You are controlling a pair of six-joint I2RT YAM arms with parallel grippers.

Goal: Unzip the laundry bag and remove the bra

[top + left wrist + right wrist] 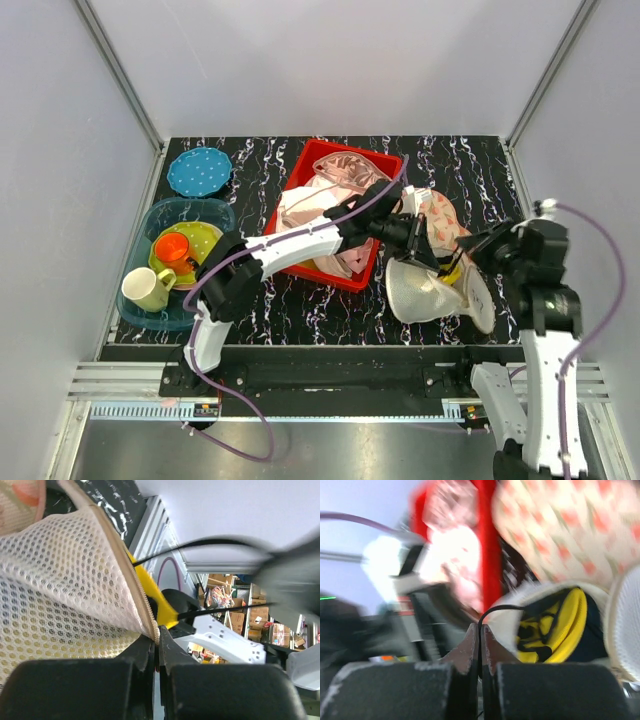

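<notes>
Laundry bag [425,292] pinched in left end effector [156,642], bra [565,625] in right end effector [480,632]

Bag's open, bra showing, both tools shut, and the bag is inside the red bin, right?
Not quite. In the top external view the laundry bag is outside the red bin, to its right over the table. The rest holds: bra showing, left tool and right tool shut.

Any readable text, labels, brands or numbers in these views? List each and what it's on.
None can be read.
cardboard boxes behind the rig, left wrist view: any markings are too blurred to read.
laundry bag and bra: no text shows on either.
</notes>
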